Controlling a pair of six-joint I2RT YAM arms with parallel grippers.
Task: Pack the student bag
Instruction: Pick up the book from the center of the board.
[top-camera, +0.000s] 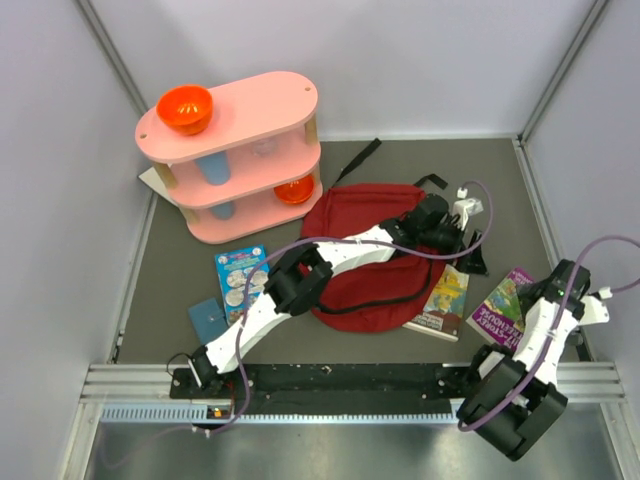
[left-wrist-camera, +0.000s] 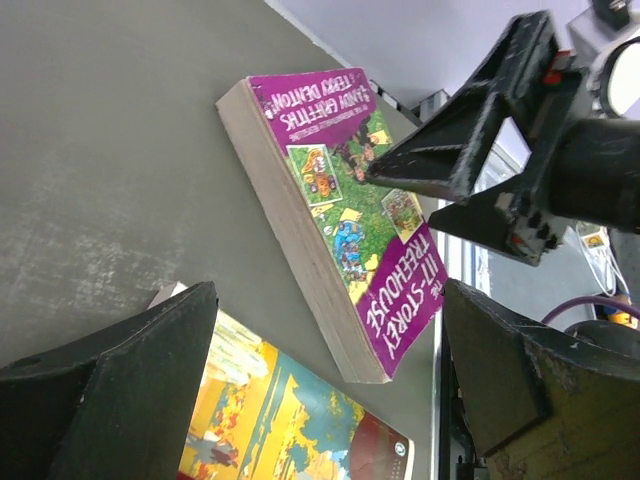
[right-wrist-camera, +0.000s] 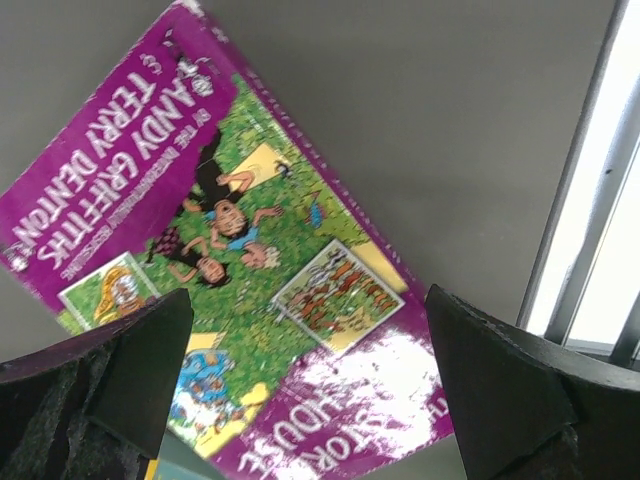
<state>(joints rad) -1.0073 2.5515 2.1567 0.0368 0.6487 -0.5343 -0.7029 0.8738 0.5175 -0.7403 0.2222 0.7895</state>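
Observation:
The dark red student bag (top-camera: 372, 292) lies flat mid-table, with my left arm stretched across it. Past the bag's right edge my left gripper (top-camera: 467, 250) hangs open and empty, above a yellow book (top-camera: 446, 298) that shows between its fingers (left-wrist-camera: 280, 420). A purple book (top-camera: 503, 305) lies to the right of the yellow one (left-wrist-camera: 340, 200). My right gripper (top-camera: 540, 298) hovers open just over the purple book (right-wrist-camera: 230, 230) and holds nothing. Its black fingers (left-wrist-camera: 450, 150) also appear in the left wrist view.
A pink three-tier shelf (top-camera: 235, 150) with an orange bowl (top-camera: 185, 108) on top stands at the back left. A blue booklet (top-camera: 240, 282) and a small blue square (top-camera: 207, 320) lie left of the bag. Black straps (top-camera: 362, 158) trail behind it. The metal rail (top-camera: 350, 380) runs along the near edge.

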